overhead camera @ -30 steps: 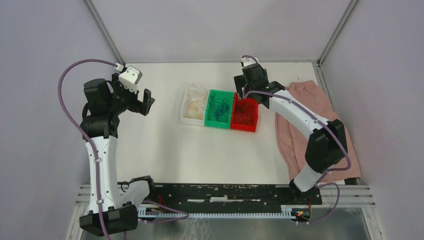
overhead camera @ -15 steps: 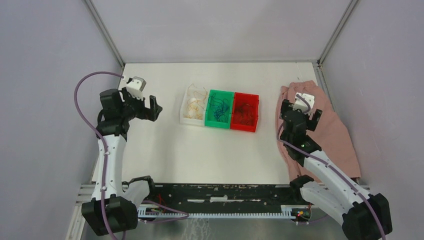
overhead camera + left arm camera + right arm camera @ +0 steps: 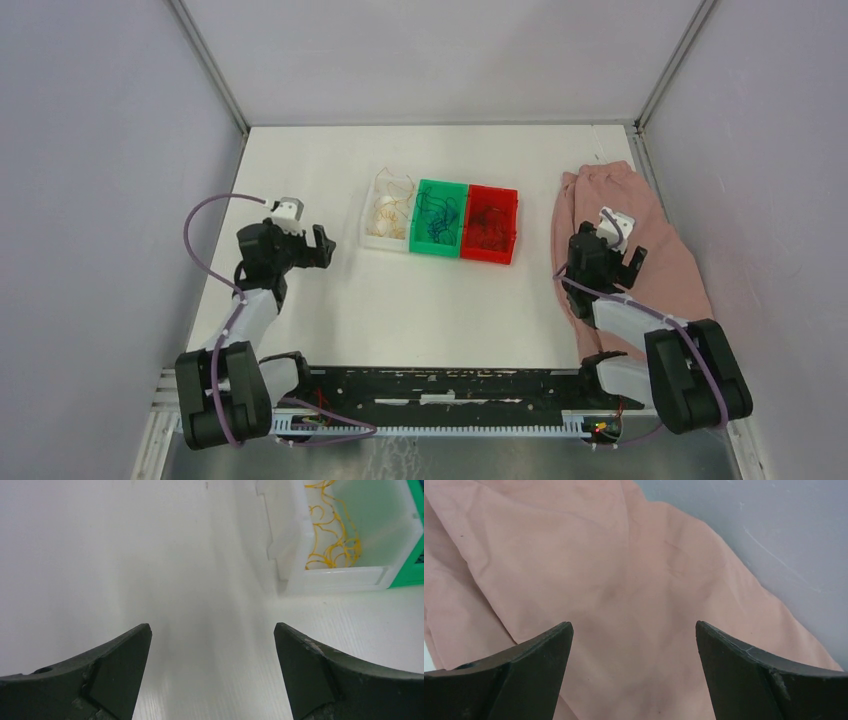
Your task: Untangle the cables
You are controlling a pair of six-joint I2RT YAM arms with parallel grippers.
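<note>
The green bin point(image 3: 437, 250) stands at mid-table in a row of three, touching both neighbours; the white bin point(image 3: 385, 243) is on its left and the red bin point(image 3: 487, 257) on its right. The cables point(image 3: 436, 216) lie sorted by colour in this row; blue strands point(image 3: 430, 228) curl inside the green bin itself; yellow-tan strands point(image 3: 332, 545) loop in the white bin beside it, a few arching above its far rim; dark strands point(image 3: 486, 226) tangle in the red bin on the other side.

The left gripper point(image 3: 322, 246) hangs low over the table point(image 3: 420, 310), well to the left of the green bin and beyond the white bin; its jaws are spread wide and released; its wrist view shows only bare white surface in the gap, with the white bin ahead to the right and a sliver of the green bin at the frame's edge.

The right gripper point(image 3: 606, 252) is well to the right of the green bin, past the red bin, over a pink cloth point(image 3: 655, 235) that lies rumpled along that side of the table; its jaws too stand fully parted and hold nothing; its wrist view shows creased cloth between the fingers point(image 3: 524, 670) and grey wall beyond.
</note>
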